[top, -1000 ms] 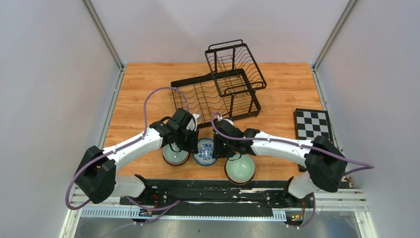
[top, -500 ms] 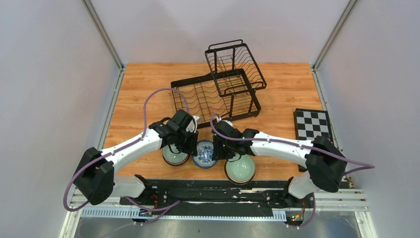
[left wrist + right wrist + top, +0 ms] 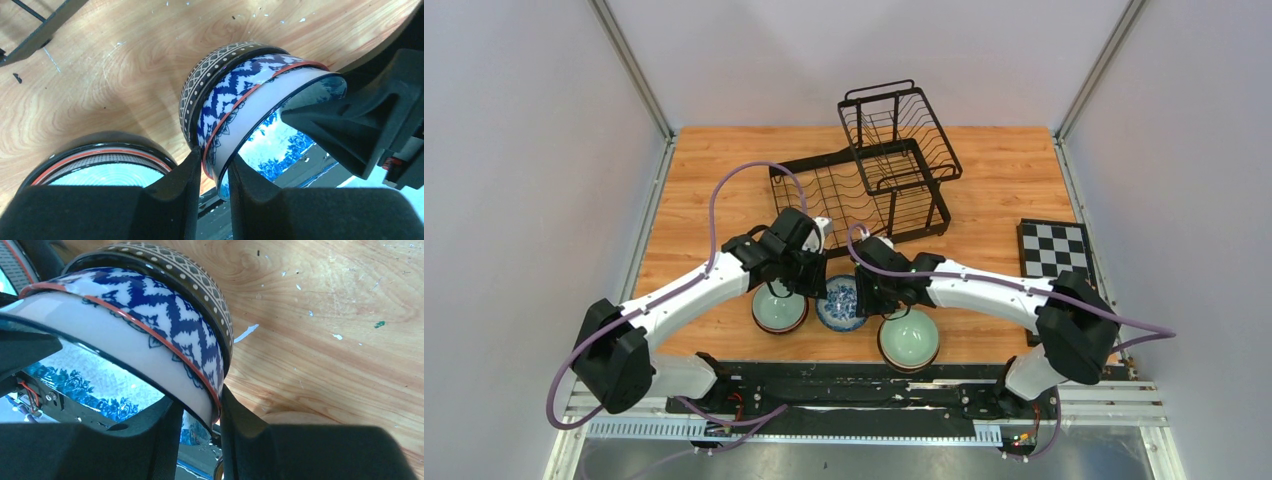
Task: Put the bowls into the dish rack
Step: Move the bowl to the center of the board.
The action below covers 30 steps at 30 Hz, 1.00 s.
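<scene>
Both tools gripped one bowl's rim, in front of the rack.

The wood-grain bench (image 3: 724,180) carried the black wire rack (image 3: 864,175) at the back and a checkered board (image 3: 1054,250) on the right. Near the front edge, apart from the rack, two glossy green bowls (image 3: 779,308) (image 3: 910,340) flanked the blue bowl (image 3: 842,303). That one, zigzag-patterned with a red line, nested in a dark bowl (image 3: 200,75) with a white lattice band. The left tool (image 3: 214,162) and right tool (image 3: 200,415) were each closed to a narrow gap, pinching opposite sides of its rim. Since a second earlier, the left arm had shifted slightly toward the rack, uncovering more of the left green bowl.
</scene>
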{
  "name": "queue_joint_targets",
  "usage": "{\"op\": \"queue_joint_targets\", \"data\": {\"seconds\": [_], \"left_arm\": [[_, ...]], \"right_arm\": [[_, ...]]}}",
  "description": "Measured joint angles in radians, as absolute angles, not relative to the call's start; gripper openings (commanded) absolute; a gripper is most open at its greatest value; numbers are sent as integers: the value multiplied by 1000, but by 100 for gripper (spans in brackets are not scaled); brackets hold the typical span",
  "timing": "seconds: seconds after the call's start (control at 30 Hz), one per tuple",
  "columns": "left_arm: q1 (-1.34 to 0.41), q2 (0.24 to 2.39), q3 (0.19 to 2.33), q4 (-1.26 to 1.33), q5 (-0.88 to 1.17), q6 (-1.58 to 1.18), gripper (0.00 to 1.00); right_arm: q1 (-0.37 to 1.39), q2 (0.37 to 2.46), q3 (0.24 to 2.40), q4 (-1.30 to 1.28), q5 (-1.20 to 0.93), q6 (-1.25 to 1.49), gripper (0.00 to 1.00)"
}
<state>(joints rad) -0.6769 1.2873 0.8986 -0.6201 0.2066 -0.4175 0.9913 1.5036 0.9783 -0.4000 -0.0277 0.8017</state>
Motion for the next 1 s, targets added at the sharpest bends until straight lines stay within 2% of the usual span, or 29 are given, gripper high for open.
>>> {"op": "queue_joint_targets", "data": {"seconds": [0.23, 0.63, 1.0], "left_arm": [[-677, 1294, 905, -600, 210, -414, 30], [-678, 1295, 937, -598, 144, -392, 44], [-678, 1318, 947, -609, 94, -374, 46]], "right_arm": [[985, 1536, 988, -406, -29, 791, 41], [985, 1537, 1056, -421, -17, 772, 47], [980, 1540, 1106, -434, 31, 742, 48]]}}
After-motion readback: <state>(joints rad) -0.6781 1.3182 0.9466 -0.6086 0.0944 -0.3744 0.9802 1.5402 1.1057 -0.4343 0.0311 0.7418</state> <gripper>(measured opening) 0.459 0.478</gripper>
